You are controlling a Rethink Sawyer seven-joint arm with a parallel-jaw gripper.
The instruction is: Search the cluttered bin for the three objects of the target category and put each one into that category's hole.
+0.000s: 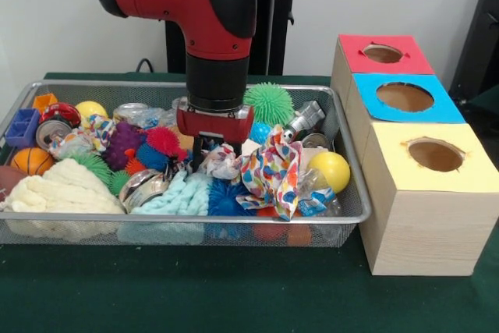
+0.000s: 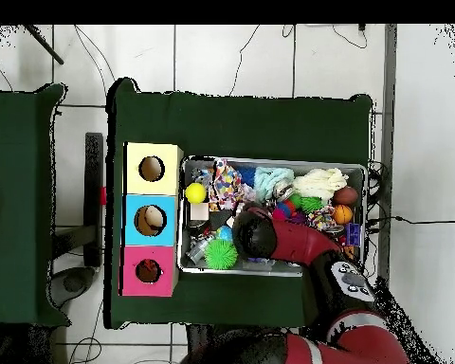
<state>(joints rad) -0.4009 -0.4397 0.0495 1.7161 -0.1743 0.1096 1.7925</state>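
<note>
The wire mesh bin (image 1: 355, 193) stands on the green table, full of clutter; it also shows in the overhead view (image 2: 274, 161). My gripper (image 1: 207, 152) is lowered into the middle of the bin, its tips sunk among cloths and spiky balls. In the overhead view the red arm (image 2: 279, 239) covers it. No striped orange or tan plush animal shows plainly; an orange thing (image 1: 270, 213) low at the bin's front is too hidden to tell. The red-topped box's round hole (image 1: 383, 53) is at the back right, and it also shows in the overhead view (image 2: 148, 272).
The blue-topped box (image 1: 405, 97) and the yellow-topped box (image 1: 435, 154) stand in a row beside the bin. In the bin lie a green spiky ball (image 1: 270, 103), a yellow ball (image 1: 330, 169), a spotted cloth (image 1: 269, 173), a can (image 1: 304, 122) and a white knit cloth (image 1: 58, 189).
</note>
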